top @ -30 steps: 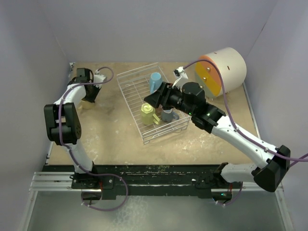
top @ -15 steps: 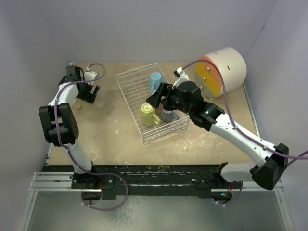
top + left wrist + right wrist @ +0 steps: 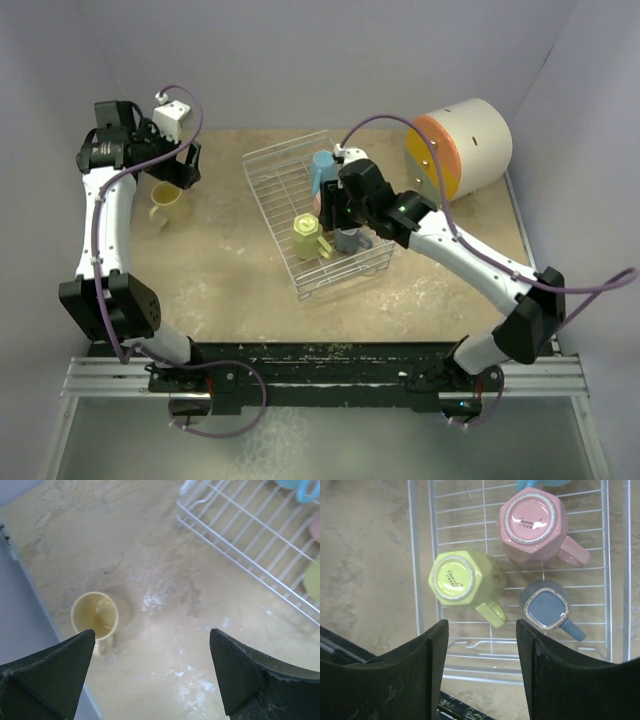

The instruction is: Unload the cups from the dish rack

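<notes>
Left wrist view shows the left pincer [image 3: 150, 672] spread wide and empty above the cream-yellow cup [image 3: 95, 615], which stands upright on the surface [image 3: 125, 540]. The right pincer [image 3: 482, 665], parted and empty, hangs over the dish rack [image 3: 415, 555], which holds the lime green cup [image 3: 462, 577], pink cup [image 3: 532, 525], grey-blue cup [image 3: 547, 609] and light blue cup [image 3: 323, 168].

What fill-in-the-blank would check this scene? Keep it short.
The ___ mug stands on the table, outside the dish rack.
The rack holds ___ mugs.
The lime green mug sits with its base facing ___.
The left gripper is ___, holding nothing.
Missing: cream-yellow; four; up; open.
</notes>
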Robot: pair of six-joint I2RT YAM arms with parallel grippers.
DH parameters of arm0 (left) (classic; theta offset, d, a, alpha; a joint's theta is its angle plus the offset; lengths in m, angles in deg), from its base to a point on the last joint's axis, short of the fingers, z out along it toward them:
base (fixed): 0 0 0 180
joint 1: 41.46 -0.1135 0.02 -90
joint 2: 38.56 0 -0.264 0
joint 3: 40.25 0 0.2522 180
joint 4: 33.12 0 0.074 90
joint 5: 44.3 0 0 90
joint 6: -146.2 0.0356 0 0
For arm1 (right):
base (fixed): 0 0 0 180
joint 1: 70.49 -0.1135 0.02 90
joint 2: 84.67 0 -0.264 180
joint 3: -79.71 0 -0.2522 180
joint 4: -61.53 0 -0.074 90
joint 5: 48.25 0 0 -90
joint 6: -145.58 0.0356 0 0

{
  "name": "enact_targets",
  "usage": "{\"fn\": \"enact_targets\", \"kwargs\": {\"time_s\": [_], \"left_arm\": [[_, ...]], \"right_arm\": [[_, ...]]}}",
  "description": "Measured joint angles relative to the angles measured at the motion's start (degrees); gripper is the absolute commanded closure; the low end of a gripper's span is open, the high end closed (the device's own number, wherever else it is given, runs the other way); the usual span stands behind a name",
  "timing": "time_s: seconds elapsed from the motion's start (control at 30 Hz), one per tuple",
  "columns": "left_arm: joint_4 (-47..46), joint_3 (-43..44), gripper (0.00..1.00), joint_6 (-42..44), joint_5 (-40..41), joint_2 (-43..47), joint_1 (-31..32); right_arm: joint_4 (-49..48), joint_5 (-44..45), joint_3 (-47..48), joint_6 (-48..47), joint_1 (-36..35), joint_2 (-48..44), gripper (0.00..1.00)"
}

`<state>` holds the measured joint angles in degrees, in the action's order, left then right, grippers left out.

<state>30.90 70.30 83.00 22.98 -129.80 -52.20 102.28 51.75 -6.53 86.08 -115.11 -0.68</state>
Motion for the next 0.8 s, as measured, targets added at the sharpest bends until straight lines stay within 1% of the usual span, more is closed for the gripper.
{"fn": "enact_targets", "kwargs": {"time_s": [0.17, 0.33, 0.5, 0.8], "left_arm": [[6.2, 0.0, 0.01, -0.7, -5.9, 3.7, 0.0], [9.5, -1.7, 0.01, -1.6, -9.9, 5.7, 0.0], [11.8, -2.4, 0.01, -2.5, -13.1, 7.9, 0.0], [13.1, -1.5, 0.01, -5.4, -16.3, 10.2, 0.0]], "right_arm": [[1.6, 0.0, 2.4, -6.0, 0.0, 7.1, 0.45], [1.9, -0.3, 2.7, -9.6, -0.3, 11.1, 0.50], [1.8, -0.3, 2.7, -11.6, -1.3, 13.6, 0.50], [0.0, -0.5, 2.7, -12.1, -2.8, 17.6, 0.52]]}}
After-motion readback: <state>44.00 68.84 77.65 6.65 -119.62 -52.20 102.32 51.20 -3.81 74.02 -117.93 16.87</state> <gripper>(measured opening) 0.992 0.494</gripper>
